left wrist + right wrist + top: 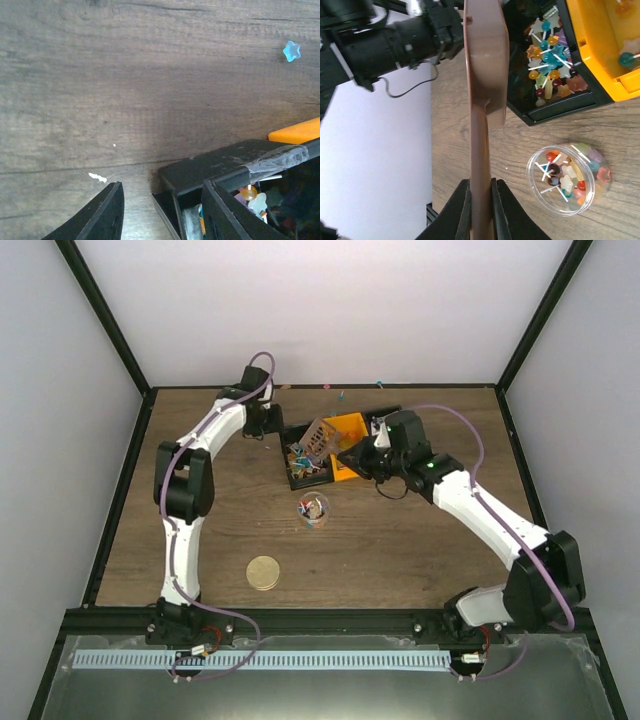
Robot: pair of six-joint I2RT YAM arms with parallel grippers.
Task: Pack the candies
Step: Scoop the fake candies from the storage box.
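Observation:
Star-shaped candies on white sticks fill the black bin [560,107] [300,480]. More candies [568,177] lie in a clear round cup [313,510] on the table in front of it. My right gripper [481,182] [352,455] is shut on the handle of a brown scoop [485,60], whose blade is held tilted above the black bin. My left gripper [162,183] [272,425] stands open astride the bin's far left corner [210,162]. One finger [222,210] is inside the wall; the other [107,212] is outside, with bare table showing between it and the wall.
An orange bin [600,60] [352,430] with a few candies adjoins the black one on the right. A tan disc lid [264,572] lies near the front. A loose blue star candy [291,51] and others [342,394] lie by the far edge.

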